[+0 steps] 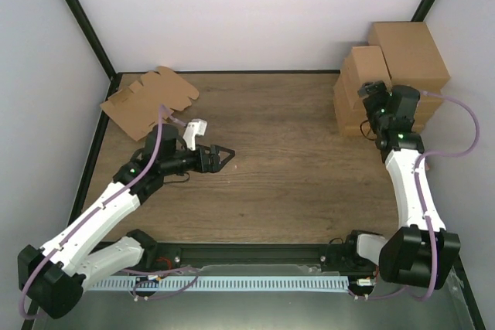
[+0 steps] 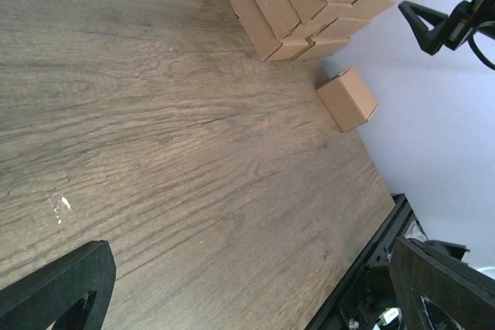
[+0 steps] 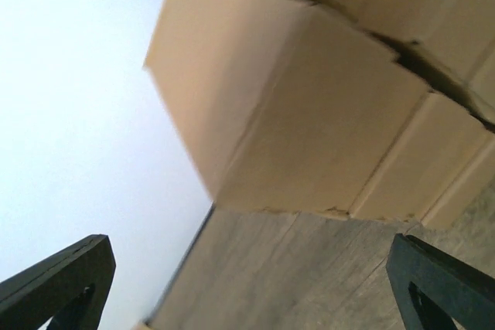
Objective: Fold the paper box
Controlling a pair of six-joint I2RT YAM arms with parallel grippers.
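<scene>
The paper box [image 2: 346,98], small, brown and folded shut, stands alone on the wood table by the right wall in the left wrist view. My left gripper [image 1: 224,154] hovers left of the table's middle, well away from the paper box. It is open [image 2: 251,246], with only bare wood between its fingers. My right gripper [image 3: 247,243] is open too, with nothing in it. Brown box faces [image 3: 278,106] fill the view close in front of it. Its wrist [image 1: 390,106] sits at the back right by the cartons.
A pile of flat notched cardboard blanks [image 1: 151,98] lies at the back left corner. Several stacked brown cartons [image 1: 390,63] stand at the back right, and also show as the carton stack [image 2: 298,1]. White walls enclose the table; a black rail [image 2: 371,268] runs along its near edge.
</scene>
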